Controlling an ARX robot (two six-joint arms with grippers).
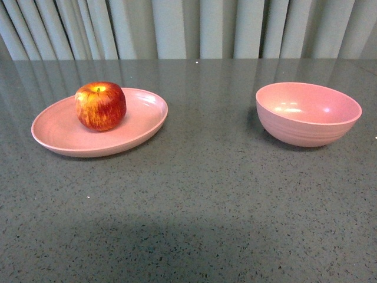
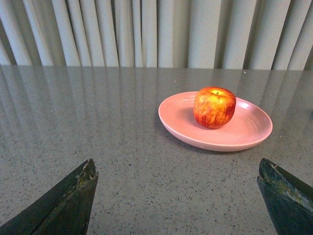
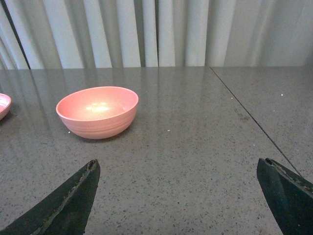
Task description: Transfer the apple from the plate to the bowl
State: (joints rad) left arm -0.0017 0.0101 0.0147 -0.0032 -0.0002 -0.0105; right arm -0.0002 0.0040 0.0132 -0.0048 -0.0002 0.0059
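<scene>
The red and yellow apple (image 1: 100, 105) sits upright on the wide pink plate (image 1: 141, 121) at the left of the table. The deep pink bowl (image 1: 308, 113) stands empty at the right. No arm shows in the front view. In the left wrist view my left gripper (image 2: 178, 169) is open and empty, low over the table, well short of the plate (image 2: 244, 132) and apple (image 2: 214, 107). In the right wrist view my right gripper (image 3: 178, 169) is open and empty, well short of the bowl (image 3: 97, 112); the plate's edge (image 3: 3, 105) just shows.
The grey speckled table (image 1: 200, 194) runs back to a pale curtain (image 1: 188, 26). A seam (image 3: 249, 115) crosses the tabletop to the right of the bowl in the right wrist view.
</scene>
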